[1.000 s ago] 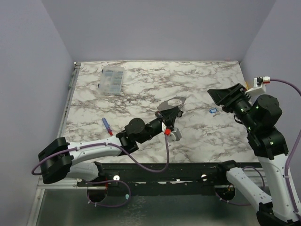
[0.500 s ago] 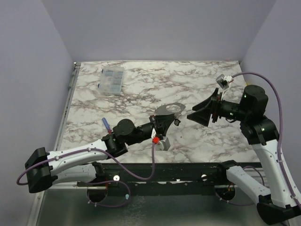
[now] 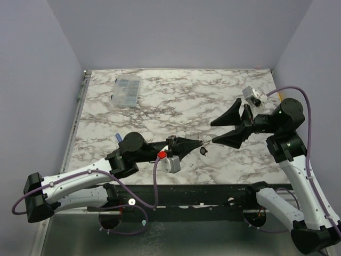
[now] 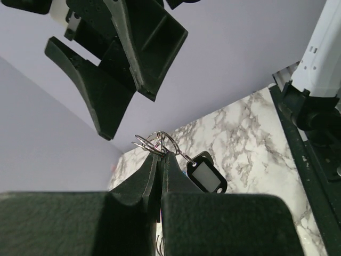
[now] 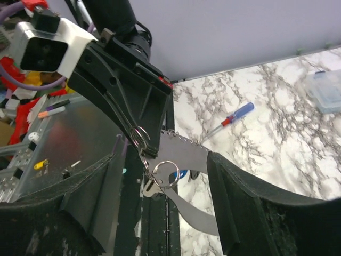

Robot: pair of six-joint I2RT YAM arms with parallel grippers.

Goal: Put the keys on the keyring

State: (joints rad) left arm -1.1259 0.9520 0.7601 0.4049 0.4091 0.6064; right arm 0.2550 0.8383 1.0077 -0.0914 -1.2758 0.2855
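keyring (image 3: 204,141) up off the table (image 3: 160,106), mid-scene toward the near edge, nipped by its rim at the very tip of the left gripper (image 3: 196,142), whose jaws are clenched tight on it. dark key (image 3: 204,151) with a pale window dangles under the ring on a short link, so one is on by the look of it. other keys i cannot make out.

now the relation that matters: right gripper (image 3: 213,133) points in from the right, jaws released and spread wide, mouth facing left straight at the ring. its near fingertip sits just right of the ring, and the far one is well off toward the far side. in the right wrist view the ring sits between the two fingers, nearer one than the other, touching neither. left gripper's long axis runs left to right, nose to nose with the right gripper, and the key hangs down across that line. right arm is nearer the ring's free side, so i'd judge the next grab falls to it, after a nudge toward the near side.

grey toothed plate (image 5: 186,152) shows just behind the ring in the right wrist view; what holds it i cannot tell. screwdriver (image 3: 118,137) lies left, box (image 3: 127,90) far left. writing: none readable, and the key's window looks blank.
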